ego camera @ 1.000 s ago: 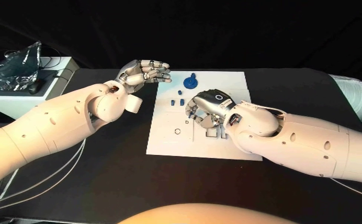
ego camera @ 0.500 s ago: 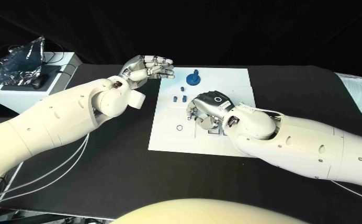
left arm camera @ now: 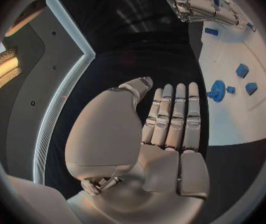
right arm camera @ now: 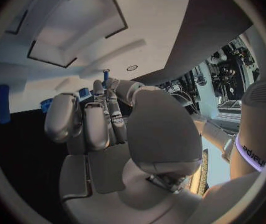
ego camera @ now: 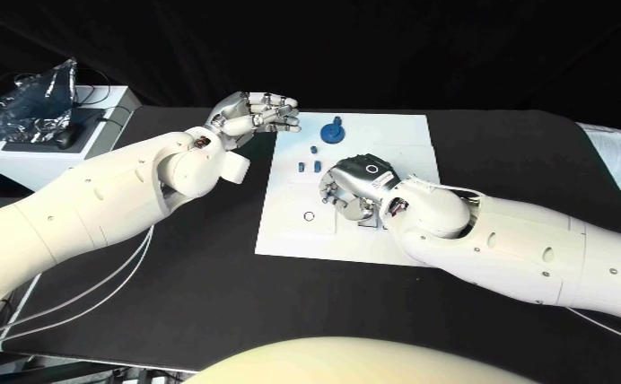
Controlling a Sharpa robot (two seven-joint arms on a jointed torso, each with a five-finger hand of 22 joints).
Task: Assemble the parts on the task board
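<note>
The white task board [ego camera: 292,231] lies mid-table. My right hand [ego camera: 352,188] is above its middle, fingers curled. In the right wrist view a small blue part [right arm camera: 83,91] shows at the curled fingertips [right arm camera: 98,92]; I cannot tell whether it is held. A round blue part with a peg [ego camera: 333,133] stands at the board's far edge, with small blue parts [ego camera: 308,167] beside it. My left hand [ego camera: 252,115] hovers off the board's far left corner; its palm [left arm camera: 164,149] is bare and its fingers are straight. The left wrist view shows the round part [left arm camera: 217,90] too.
A white box [ego camera: 52,146] with a crinkled silver bag [ego camera: 39,101] stands at the table's far left. Pale cables [ego camera: 78,299] hang below my left arm. The black table [ego camera: 194,267] runs around the board on all sides.
The whole picture has shifted a little. Relative to the board, both hands stay where they were, the right one above its middle.
</note>
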